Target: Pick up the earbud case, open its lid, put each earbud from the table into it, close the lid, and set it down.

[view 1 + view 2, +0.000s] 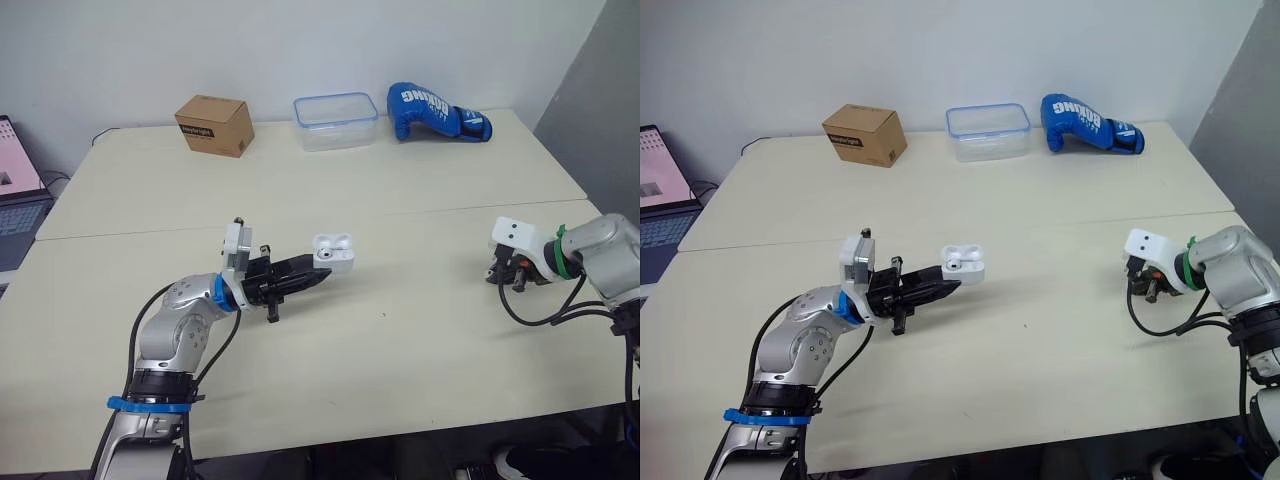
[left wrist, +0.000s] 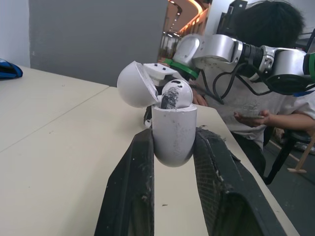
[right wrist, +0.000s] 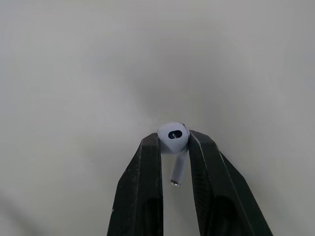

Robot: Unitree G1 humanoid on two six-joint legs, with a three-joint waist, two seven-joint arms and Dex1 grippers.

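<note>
The earbud case (image 1: 333,253) is held clamped over the table's middle by the left gripper (image 1: 320,276), lid open, first earbud (image 2: 173,94) seated inside, remaining interior screened by the lid; a second earbud (image 3: 173,134) is pinched by the right gripper (image 3: 173,145) near the right edge; beyond, a clear container (image 1: 336,121) is noted, contents indiscernible.

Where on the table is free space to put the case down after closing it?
The widest bare patch lies between the left gripper, which holds the earbud case, and the right gripper with the earbud. The near table edge is bare too. The back edge is crowded: cardboard box, plastic container, boxing glove.
</note>
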